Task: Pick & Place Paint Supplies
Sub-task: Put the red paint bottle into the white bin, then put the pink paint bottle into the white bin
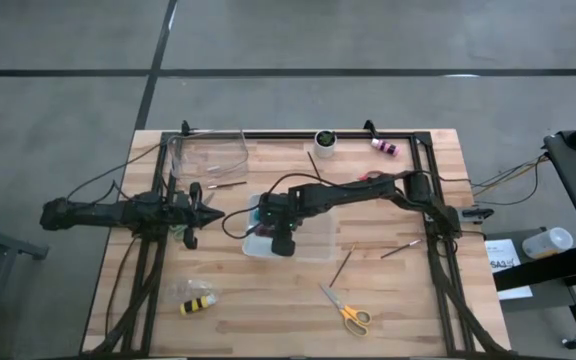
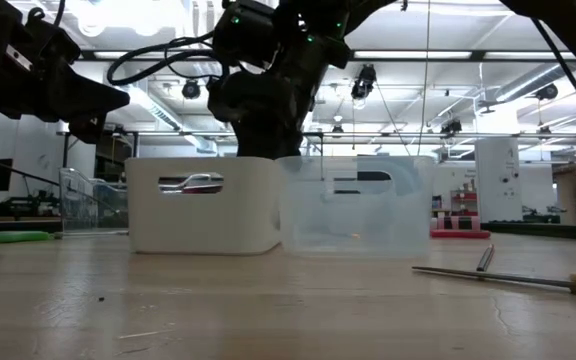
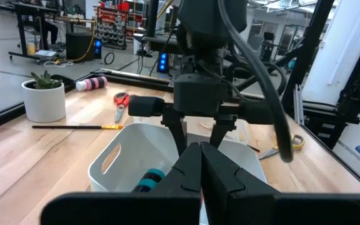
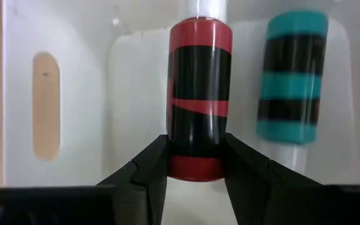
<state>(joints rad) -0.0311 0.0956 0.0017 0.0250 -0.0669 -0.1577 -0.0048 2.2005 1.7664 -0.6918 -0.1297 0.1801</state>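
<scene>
Red paint bottle (image 4: 200, 94) pinched base-end between right gripper (image 4: 195, 165) fingers inside white bin (image 4: 92, 94) beside teal bottle (image 4: 290, 78); risk: release knocking teal neighbour; left gripper (image 3: 200, 172) closed, empty.

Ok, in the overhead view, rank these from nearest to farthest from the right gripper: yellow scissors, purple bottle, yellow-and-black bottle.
From the right gripper, over the white bin:
1. Yellow scissors, toward the front edge.
2. Yellow-and-black bottle, front left.
3. Purple bottle, back right.

Overhead, table-level and both wrist views all share the white bin (image 1: 268, 240).
</scene>
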